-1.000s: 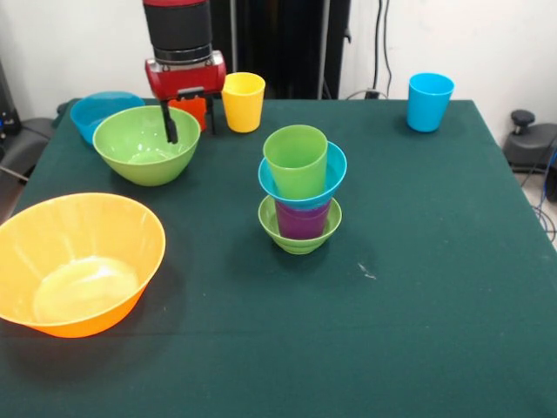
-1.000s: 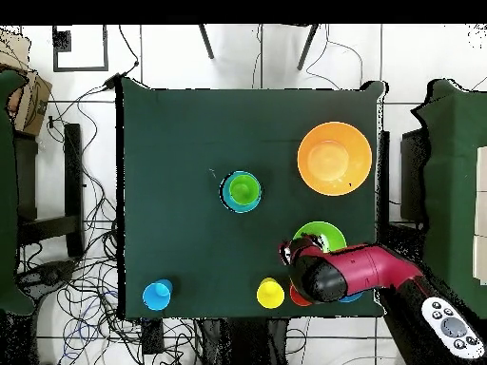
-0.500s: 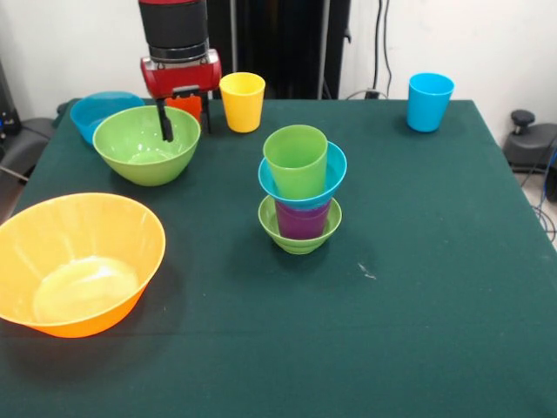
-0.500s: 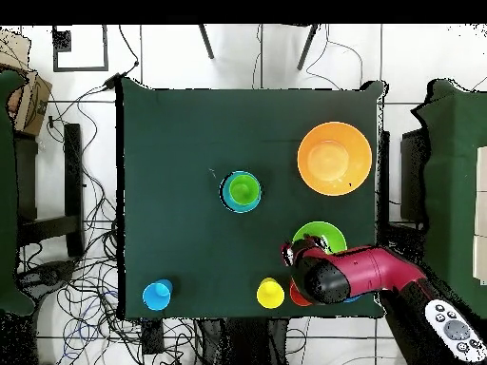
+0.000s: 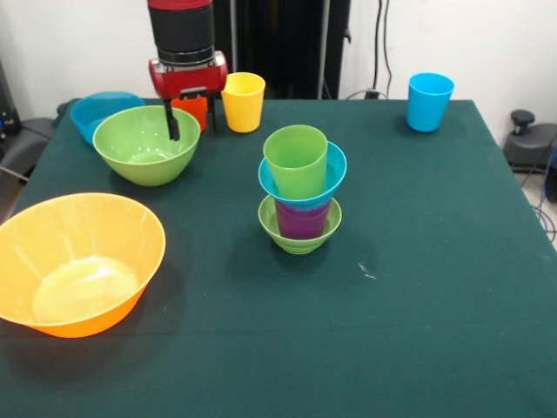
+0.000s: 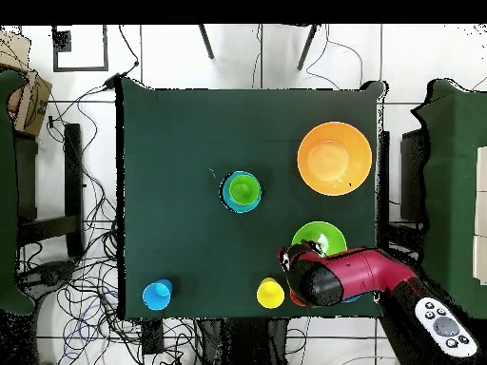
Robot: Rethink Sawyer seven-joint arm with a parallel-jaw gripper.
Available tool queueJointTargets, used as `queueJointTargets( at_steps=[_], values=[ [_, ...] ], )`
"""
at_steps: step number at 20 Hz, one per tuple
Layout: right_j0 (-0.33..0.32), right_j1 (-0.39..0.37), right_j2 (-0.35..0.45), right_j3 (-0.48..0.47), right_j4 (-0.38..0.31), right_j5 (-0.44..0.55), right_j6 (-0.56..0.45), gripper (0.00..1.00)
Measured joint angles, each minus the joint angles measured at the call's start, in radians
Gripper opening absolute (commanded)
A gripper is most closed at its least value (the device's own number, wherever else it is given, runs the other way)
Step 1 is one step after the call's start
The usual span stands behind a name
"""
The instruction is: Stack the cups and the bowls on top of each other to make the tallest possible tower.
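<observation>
The tower [image 5: 301, 188] stands mid-table: a small green bowl, a purple cup, a small blue bowl and a green cup on top; from above the tower [image 6: 242, 191] shows as nested rings. My gripper [image 5: 192, 122] hangs open at the far left, its fingers on either side of the medium green bowl's right rim, the orange cup just behind. In the overhead view the arm [image 6: 328, 276] covers the gripper. The yellow cup [image 5: 243, 101] stands right beside it, and the light blue cup [image 5: 430, 101] at the far right.
The very large orange bowl [image 5: 77, 261] sits at the near left, and the medium blue bowl [image 5: 103, 111] behind the green one. From above, the orange bowl [image 6: 334, 158], green bowl [image 6: 319, 236], yellow cup [image 6: 270, 293] and light blue cup [image 6: 157, 295] show.
The gripper shifted slightly left half a second ago and has come back right to straddle the green bowl's rim. The finger spread is unchanged. Cups and bowls have not moved.
</observation>
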Motion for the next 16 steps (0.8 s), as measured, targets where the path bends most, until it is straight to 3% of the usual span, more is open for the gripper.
queueJointTargets(
  at_steps=[16],
  values=[
    [0.036,0.111,-0.08,-0.064,-0.08,-0.073,0.0,1.0]
  ],
)
